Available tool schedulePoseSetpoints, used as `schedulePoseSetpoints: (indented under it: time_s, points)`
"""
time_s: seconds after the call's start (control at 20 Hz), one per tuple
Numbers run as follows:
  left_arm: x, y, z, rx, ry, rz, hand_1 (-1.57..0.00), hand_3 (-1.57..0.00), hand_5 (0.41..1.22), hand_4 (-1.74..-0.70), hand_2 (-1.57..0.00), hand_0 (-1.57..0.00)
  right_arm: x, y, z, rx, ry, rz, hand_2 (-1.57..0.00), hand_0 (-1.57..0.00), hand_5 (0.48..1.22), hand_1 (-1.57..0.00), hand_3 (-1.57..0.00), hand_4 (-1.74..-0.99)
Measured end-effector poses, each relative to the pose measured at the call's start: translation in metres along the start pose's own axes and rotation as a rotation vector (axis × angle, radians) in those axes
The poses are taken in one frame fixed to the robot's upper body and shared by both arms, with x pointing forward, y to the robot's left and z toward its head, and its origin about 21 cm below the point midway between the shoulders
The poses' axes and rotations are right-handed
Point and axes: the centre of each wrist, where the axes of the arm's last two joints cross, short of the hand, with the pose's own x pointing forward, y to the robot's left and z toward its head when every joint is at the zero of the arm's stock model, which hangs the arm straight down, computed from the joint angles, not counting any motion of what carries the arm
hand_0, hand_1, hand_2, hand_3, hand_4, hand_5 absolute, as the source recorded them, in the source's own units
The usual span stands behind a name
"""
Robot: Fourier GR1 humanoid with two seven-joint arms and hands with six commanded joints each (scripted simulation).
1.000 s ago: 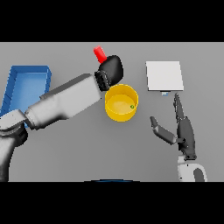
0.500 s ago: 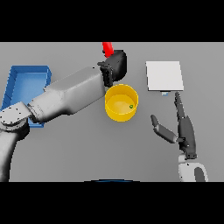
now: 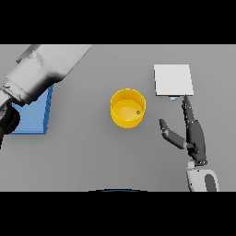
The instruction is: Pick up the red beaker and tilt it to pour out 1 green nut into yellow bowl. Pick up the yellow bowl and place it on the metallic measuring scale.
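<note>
We see the round yellow bowl (image 3: 127, 108) standing upright on the grey table (image 3: 92, 156), near the middle of it. Inside the bowl, close to its right wall, lies 1 small green nut (image 3: 138, 112).

To the right of the bowl and a little farther back sits the flat, square, pale metallic measuring scale (image 3: 173, 79), apart from the bowl, with bare table between them.

The right hand (image 3: 193, 133) shows to the right of the bowl and nearer to us, just in front of the scale. Its fingers are straight and relaxed, pointing toward the scale's near edge, and its thumb is spread toward the bowl; it grasps nothing and touches neither the bowl nor, as far as we can tell, the scale.

Left of the bowl, a white and grey left arm (image 3: 44, 71) crosses the upper left corner; its hand is out of the picture. Partly under that arm lies a blue tray (image 3: 37, 117), well apart from the bowl.

The red beaker is not visible.
</note>
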Motion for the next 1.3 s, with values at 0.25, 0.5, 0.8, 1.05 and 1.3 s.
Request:
schedulePoseSetpoints:
  time_s: [0.25,0.5,0.8,1.05,1.3]
  points:
    - [-0.076,-0.06,0.019,-0.05,0.305,0.56,-1.57,-1.37,1.221,-1.73,-1.56,-1.57,-0.003,-0.001,0.0,0.014,-0.001,0.0,0.0,0.0,0.592,0.0,0.0,-1.224]
    - [-0.104,-0.14,0.052,0.037,0.468,1.006,-1.57,-1.43,1.221,-1.74,-1.57,-1.57,-0.004,-0.006,-0.005,0.025,-0.03,0.008,0.0,0.0,0.587,0.0,0.0,-1.226]
    - [-0.08,-0.221,0.097,0.063,0.793,1.33,-1.57,-1.45,1.221,-1.74,-1.57,-1.57,-0.008,-0.007,-0.004,0.048,-0.026,0.043,0.0,0.0,0.62,0.0,0.0,-1.209]
    - [-0.025,-0.256,0.137,0.016,0.976,1.468,-1.57,-1.45,1.221,-1.74,-1.57,-1.57,-0.007,-0.005,-0.002,0.071,-0.014,0.065,0.0,0.0,0.657,0.0,0.0,-1.206]
    - [0.026,-0.272,0.162,-0.054,1.05,1.55,-1.57,-1.47,1.221,-1.74,-1.57,-1.57,-0.006,-0.009,-0.002,0.077,-0.027,0.065,0.0,0.0,0.664,0.0,0.0,-1.214]
